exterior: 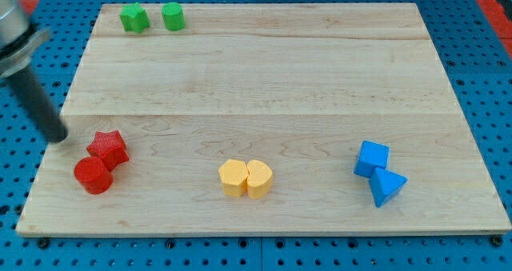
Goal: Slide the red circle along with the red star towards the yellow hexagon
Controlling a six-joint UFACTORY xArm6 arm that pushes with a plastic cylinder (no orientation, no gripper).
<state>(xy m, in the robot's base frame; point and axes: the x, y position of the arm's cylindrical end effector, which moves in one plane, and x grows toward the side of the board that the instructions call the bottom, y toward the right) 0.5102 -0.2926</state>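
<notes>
While the dark rod comes in blurred from the upper left of the frame, my tip (58,135) sits at the left edge of the table (264,79), just up and left of the red star (109,149), close but whether touching I cannot tell. End effector: a plain matte rod with no jaws, so nothing to open or close, and it grips nothing. Blocks are small, solid, smooth-looking pieces with flat tops and matte colour. Count: eight blocks, two of each colour. Red pair, lower left: the red star with blunt points, and the red circle (93,176), a short cylinder, just below and left of it, the two touching. Yellow pair, lower centre: the yellow hexagon (233,177) on the left, and a yellow heart-like block (259,178) pressed against its right side. The red pair lies well apart from the yellow hexagon, to its left. Blue pair, lower right: a blue cube (372,158) above a blue triangle (388,186), touching. Green pair, upper left near the table's top edge: a green star-like block (134,17) and a green rounded block (173,17), exact shape hard to tell, just beside each other. Table is pale wood with fine lengthwise grain, made of joined planks with one seam line across. It rests on a blue perforated base (480,79) with regular rows of dark holes. A bit of red shows at the upper right corner of the frame.
</notes>
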